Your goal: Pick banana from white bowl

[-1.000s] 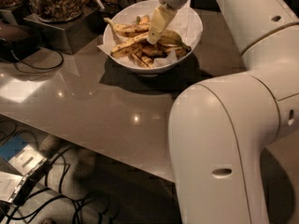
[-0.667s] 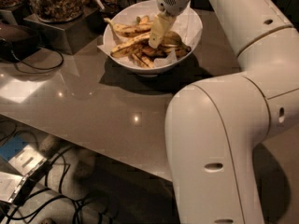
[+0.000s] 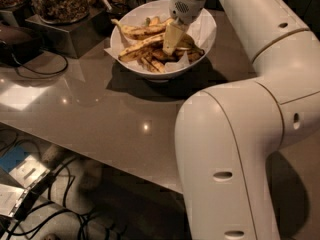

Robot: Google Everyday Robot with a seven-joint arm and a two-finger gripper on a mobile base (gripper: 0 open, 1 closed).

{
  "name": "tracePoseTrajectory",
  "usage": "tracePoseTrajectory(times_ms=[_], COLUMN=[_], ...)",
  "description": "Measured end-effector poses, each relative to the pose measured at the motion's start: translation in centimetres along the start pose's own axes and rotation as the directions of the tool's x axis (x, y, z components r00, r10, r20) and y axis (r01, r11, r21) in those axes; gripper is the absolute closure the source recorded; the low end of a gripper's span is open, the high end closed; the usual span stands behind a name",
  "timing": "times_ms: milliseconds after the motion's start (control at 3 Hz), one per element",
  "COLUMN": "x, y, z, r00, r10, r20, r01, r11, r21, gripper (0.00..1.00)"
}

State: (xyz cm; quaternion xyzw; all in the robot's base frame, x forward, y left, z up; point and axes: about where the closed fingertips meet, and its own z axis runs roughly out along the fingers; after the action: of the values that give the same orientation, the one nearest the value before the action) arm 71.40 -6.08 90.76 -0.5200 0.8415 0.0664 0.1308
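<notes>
The white bowl [image 3: 202,24] stands at the back of the table, lined with white paper. A long curved speckled yellow banana [image 3: 139,31] lies across its upper left, stem end at the left rim. A slimmer speckled banana [image 3: 141,47] lies just below it, above short brownish pieces [image 3: 155,64]. My gripper [image 3: 169,43] reaches down into the middle of the bowl from above, at the right ends of both bananas. I cannot tell whether it touches either one.
Glass jars of nuts [image 3: 59,1] stand on a metal stand [image 3: 65,34] at the back left. A dark object with a cable [image 3: 20,44] lies at the left. My large white arm [image 3: 240,149] fills the right. Cables and boxes [image 3: 25,184] lie on the floor beyond the table edge.
The gripper has come lower into the bowl. The arm's near segment has shifted slightly. The bananas have not visibly moved.
</notes>
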Motion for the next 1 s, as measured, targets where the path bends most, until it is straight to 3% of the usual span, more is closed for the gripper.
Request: tracePoseTrajectory(times_ms=[667,1000], x=[-0.93,-1.41], y=[-0.7,-0.7], z=[0.39,-0.34], r00=[1.0,0.998], r10=[-0.001,-0.012], r20=[0.029,0.062], r01=[0.001,0.01], r11=[0.9997,0.9989], r21=[0.023,0.046], gripper=[1.0,1.0])
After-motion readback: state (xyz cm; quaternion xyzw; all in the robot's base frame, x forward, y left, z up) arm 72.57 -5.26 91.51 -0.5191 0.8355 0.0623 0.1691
